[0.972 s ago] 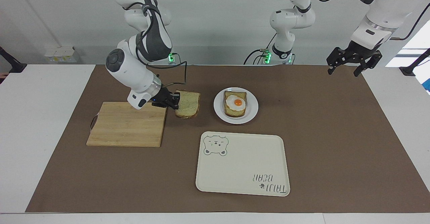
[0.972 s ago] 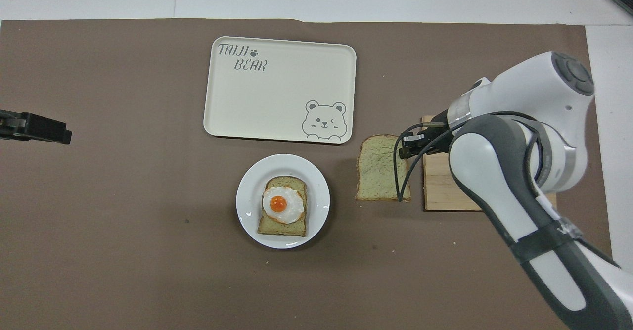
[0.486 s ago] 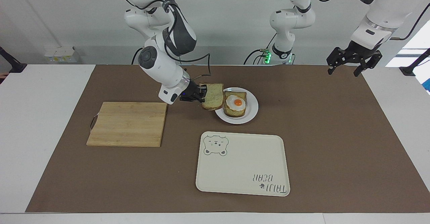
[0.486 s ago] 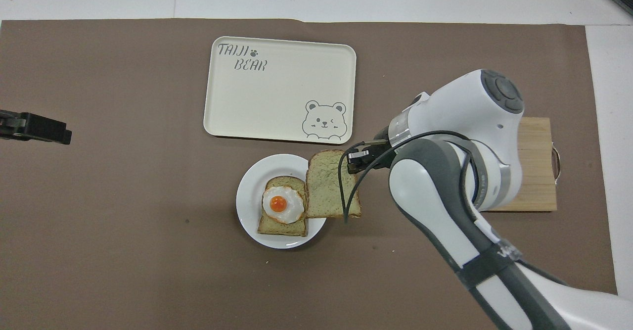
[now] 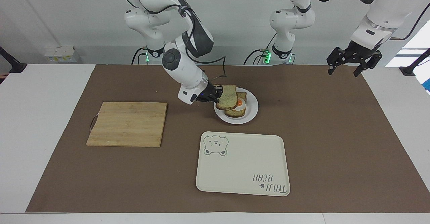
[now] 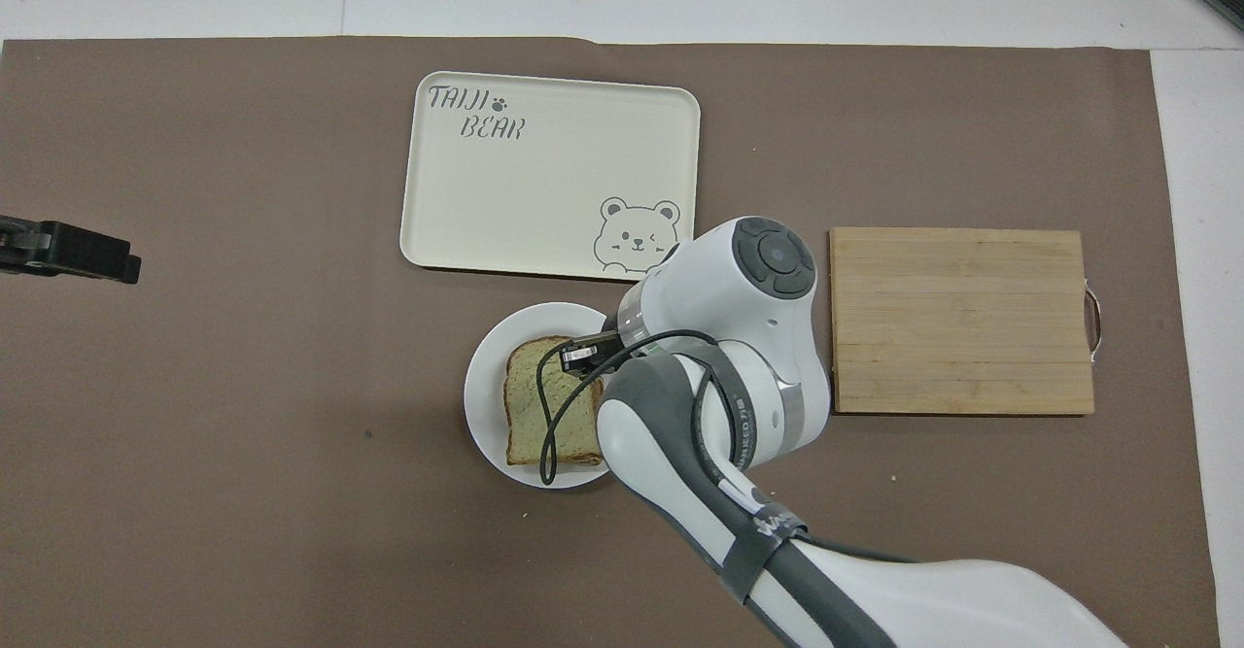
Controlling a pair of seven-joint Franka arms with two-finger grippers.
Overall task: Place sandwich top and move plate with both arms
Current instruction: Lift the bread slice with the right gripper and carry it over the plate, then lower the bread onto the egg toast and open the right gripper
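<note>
My right gripper is shut on the edge of the sandwich top, a pale speckled bread slice. It holds the slice tilted just over the egg toast on the white plate. I cannot tell whether the slice touches the toast. In the overhead view the slice covers the egg toast, and the right gripper is over the plate. My left gripper waits open and empty above the left arm's end of the table; it also shows in the overhead view.
A wooden cutting board lies bare toward the right arm's end of the table. A cream tray with a bear drawing lies farther from the robots than the plate.
My right gripper has carried the bread slice from beside the cutting board across to the plate, where it now covers the egg toast. The left arm has not moved.
</note>
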